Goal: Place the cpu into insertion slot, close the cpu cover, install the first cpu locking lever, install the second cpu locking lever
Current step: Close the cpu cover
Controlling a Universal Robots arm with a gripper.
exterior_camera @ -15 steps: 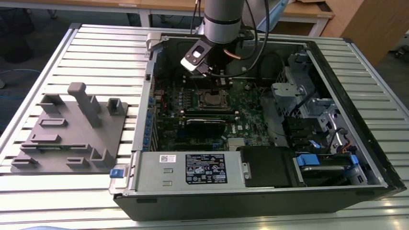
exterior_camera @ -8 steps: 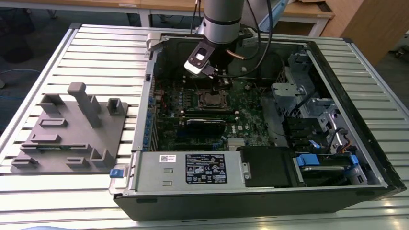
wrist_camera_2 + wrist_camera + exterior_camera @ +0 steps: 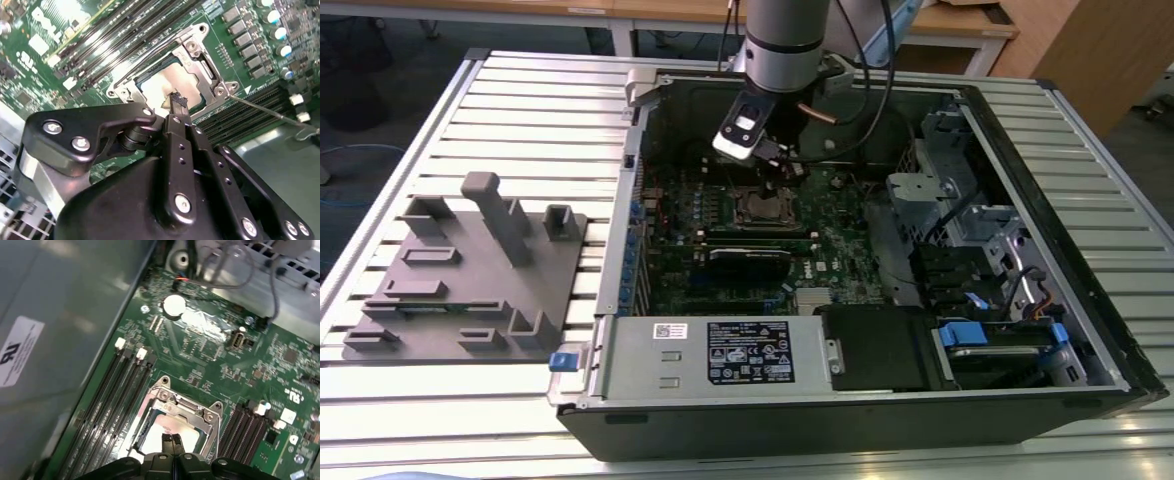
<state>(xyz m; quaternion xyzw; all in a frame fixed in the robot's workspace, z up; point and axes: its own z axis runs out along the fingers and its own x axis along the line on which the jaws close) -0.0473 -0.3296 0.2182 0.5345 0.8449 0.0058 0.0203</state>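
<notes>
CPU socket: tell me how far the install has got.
Done: the cpu sits in the insertion slot, and the cpu cover looks folded down around it. In hand: the shut gripper is poised over the cpu's top; whether it touches cannot be told. Left: a locking lever juts out free beside the slot, not latched.

The cpu [image 3: 157, 90], a flat square chip with a pale silvery top, sits level in the insertion slot [image 3: 736, 210], a metal-rimmed square socket on the green board; in the second wrist view the cpu cover [image 3: 200, 62], a thin silvery frame, lies down over it, the chip's top showing through its square window; a thin wire locking lever [image 3: 270, 112] angles out from one corner, standing away from the frame; a second lever [image 3: 150, 52] runs close along another side.
</notes>
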